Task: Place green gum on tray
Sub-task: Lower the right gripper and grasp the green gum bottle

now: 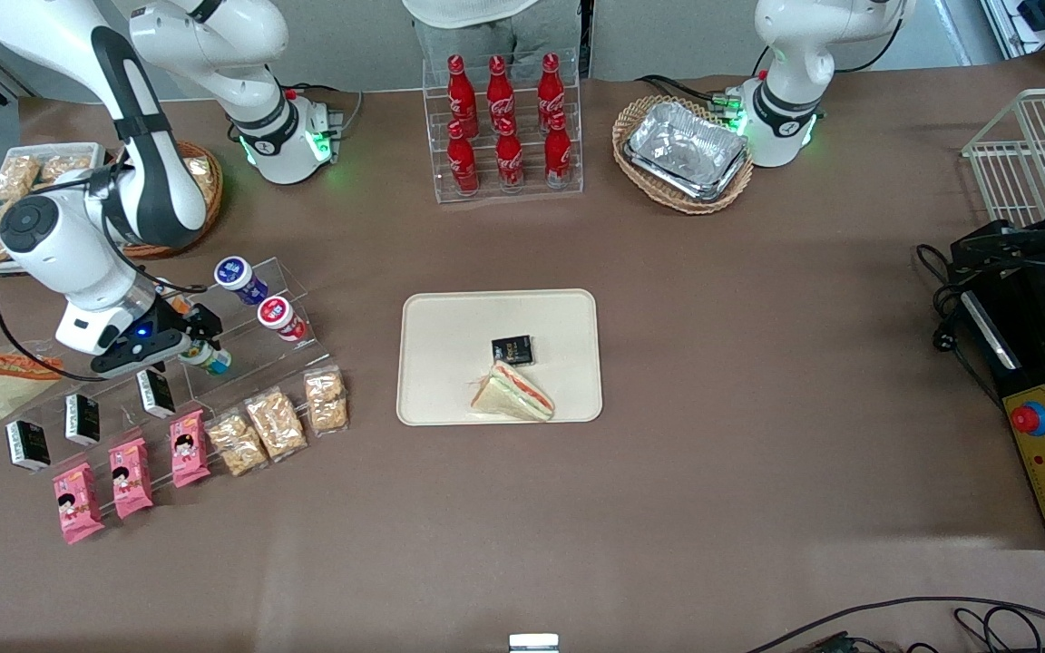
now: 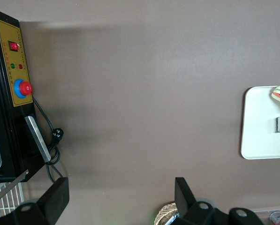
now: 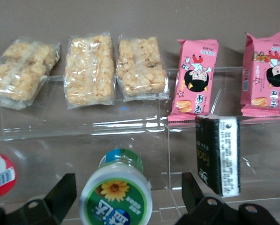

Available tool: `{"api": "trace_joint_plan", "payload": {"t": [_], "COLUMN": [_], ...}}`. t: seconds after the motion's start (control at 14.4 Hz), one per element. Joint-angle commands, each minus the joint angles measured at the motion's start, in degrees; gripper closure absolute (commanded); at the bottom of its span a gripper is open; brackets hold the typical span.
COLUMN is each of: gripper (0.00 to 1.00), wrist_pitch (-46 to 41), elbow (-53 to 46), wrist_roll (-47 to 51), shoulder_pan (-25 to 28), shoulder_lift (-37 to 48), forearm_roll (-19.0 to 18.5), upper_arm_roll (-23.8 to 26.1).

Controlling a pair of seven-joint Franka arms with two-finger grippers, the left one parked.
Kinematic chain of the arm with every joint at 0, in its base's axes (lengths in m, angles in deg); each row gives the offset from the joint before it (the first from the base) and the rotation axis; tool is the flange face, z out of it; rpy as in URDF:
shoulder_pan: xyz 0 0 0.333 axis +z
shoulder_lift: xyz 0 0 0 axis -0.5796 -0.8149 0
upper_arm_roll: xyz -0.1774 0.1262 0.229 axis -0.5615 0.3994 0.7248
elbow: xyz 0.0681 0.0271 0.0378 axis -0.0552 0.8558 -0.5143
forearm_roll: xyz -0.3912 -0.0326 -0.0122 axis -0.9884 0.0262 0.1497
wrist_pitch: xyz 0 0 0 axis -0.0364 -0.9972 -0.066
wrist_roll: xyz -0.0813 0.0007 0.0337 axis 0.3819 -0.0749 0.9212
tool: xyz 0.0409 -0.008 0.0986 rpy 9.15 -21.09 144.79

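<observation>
On the clear acrylic stepped rack toward the working arm's end of the bench, the green gum is lying with its lid facing the wrist camera, and the hand is hovering around it with its fingers spread wide on either side, not touching the bottle as far as the wrist view is showing. Nothing is being gripped. One risk is that the round bottle is going to roll or skid on the slick shelf if one finger is reaching it before the other, so the closing needs to be centred. Another is the neighbours: the red-lidded bottle is sitting just beside one finger and a black box is standing near the other, so a sideways drift is likely to knock either one off its step. The purple-lidded bottle is resting one step higher, farther from the front camera. A weak pinch on the lid rather than the body could let the bottle slip during the carry to the tray, where a sandwich and a small dark packet are already occupying part of the surface, leaving bare space mostly at the end nearer the working arm.
</observation>
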Motion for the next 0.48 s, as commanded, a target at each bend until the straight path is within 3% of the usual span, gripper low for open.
{"api": "trace_joint_plan", "payload": {"t": [0.0, 0.07, 0.14, 0.28, 0.42], "gripper": [0.0, 0.1, 0.37, 0.68, 0.82], "wrist_pitch": [2.8, 2.8, 2.8, 2.8, 2.6], "elbow": [2.0, 2.0, 2.0, 1.9, 1.7], "wrist_roll": [0.2, 0.2, 0.2, 0.3, 0.4], "shoulder_pan": [0.0, 0.0, 0.1, 0.1, 0.1], "shoulder_lift": [0.3, 0.3, 0.3, 0.3, 0.0], "forearm_roll": [-0.8, -0.8, -0.8, -0.8, -0.5], "upper_arm_roll": [0.0, 0.0, 0.0, 0.0, 0.0]}}
